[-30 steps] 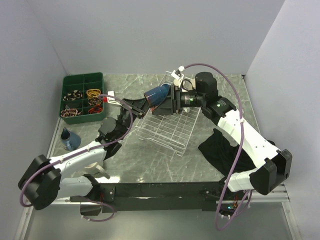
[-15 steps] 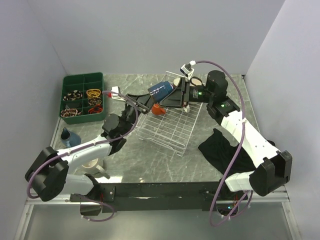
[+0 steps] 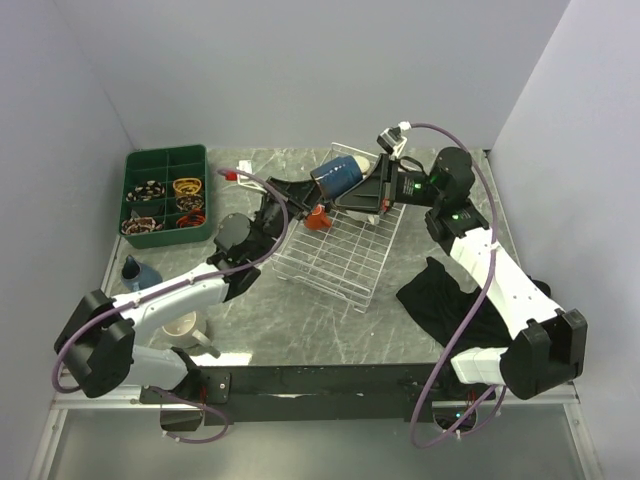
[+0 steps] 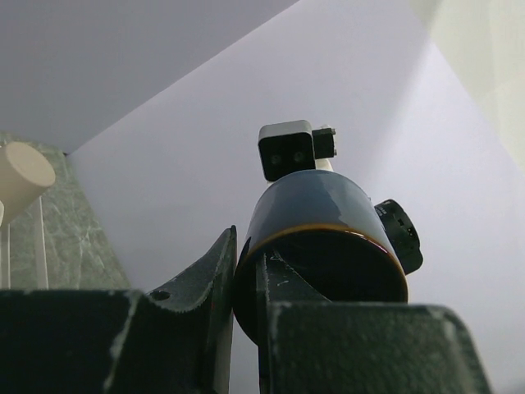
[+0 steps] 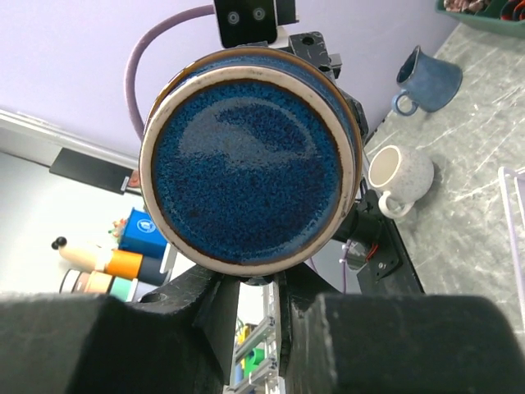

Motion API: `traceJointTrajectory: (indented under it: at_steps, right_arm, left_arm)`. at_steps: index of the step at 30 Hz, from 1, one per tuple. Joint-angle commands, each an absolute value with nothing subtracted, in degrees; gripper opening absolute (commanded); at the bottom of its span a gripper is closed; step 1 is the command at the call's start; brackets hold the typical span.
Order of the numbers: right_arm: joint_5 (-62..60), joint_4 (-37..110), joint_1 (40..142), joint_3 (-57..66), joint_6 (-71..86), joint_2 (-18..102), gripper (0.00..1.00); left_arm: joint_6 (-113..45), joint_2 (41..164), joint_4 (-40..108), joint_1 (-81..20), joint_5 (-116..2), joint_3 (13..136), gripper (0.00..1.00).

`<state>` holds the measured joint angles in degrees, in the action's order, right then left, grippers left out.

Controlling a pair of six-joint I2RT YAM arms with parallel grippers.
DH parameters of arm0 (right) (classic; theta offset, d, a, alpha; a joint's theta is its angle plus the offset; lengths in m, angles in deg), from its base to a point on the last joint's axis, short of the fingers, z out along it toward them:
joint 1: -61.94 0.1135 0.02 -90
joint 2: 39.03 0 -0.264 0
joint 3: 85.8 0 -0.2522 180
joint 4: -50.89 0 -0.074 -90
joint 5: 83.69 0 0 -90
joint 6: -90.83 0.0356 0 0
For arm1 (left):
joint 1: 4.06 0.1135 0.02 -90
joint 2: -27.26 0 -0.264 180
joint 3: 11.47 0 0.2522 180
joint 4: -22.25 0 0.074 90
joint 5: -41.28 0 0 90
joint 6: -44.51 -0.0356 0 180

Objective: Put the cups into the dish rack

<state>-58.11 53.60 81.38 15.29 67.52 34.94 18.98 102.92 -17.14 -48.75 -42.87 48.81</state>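
A dark blue mug (image 3: 338,175) hangs on its side above the far end of the white wire dish rack (image 3: 335,262), between both grippers. My left gripper (image 3: 316,188) is shut on its rim, one finger inside the mouth (image 4: 320,230). In the left wrist view the gripper (image 4: 246,250) pinches the wall. My right gripper (image 3: 373,190) meets the mug's base (image 5: 250,156). Its jaws (image 5: 262,283) stand narrow on a dark part under the base. A small orange cup (image 3: 318,217) lies in the rack. A beige tumbler (image 4: 20,172) shows at the left.
A blue mug (image 3: 140,272) and a white mug (image 3: 185,328) stand on the table at the near left. A dark green compartment tray (image 3: 165,160) sits at the far left. A black cloth (image 3: 440,300) lies right of the rack.
The right gripper's jaws have closed in under the mug's base. The mug has risen and shifted right, with the left arm stretching after it.
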Motion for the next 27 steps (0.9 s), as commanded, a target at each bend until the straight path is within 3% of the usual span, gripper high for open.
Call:
traceJointTrajectory:
  at_steps: [1,4,5,6,11,21,27]
  right_arm:
    - [-57.06,62.17,81.28,15.66,69.47,32.86,0.0]
    - [-57.59,63.84,80.4,16.45,70.08,32.34,0.0]
    - [-57.59,64.72,80.05,17.06,70.26,32.07,0.0]
    - [-57.59,64.99,79.26,17.41,70.44,31.64,0.0]
    - [-57.33,64.64,76.54,19.43,68.77,29.88,0.0]
    - [-55.92,63.23,72.23,23.92,65.25,25.4,0.0]
    - [-54.34,57.18,70.2,24.97,57.88,22.76,0.0]
  left_arm:
    - [13.66,105.22,-11.01,-51.87,-51.35,52.39,0.03]
    - [13.92,105.84,-11.1,-51.88,-52.23,52.39,0.15]
    - [14.01,105.75,-10.84,-51.88,-51.97,52.3,0.21]
    - [14.18,105.58,-10.49,-51.88,-51.88,52.21,0.35]
    - [14.01,103.64,-10.31,-51.88,-51.44,50.63,0.61]
    - [12.17,98.55,-6.27,-51.88,-50.05,46.51,0.85]
    - [8.48,89.07,0.74,-51.88,-46.7,42.02,0.99]
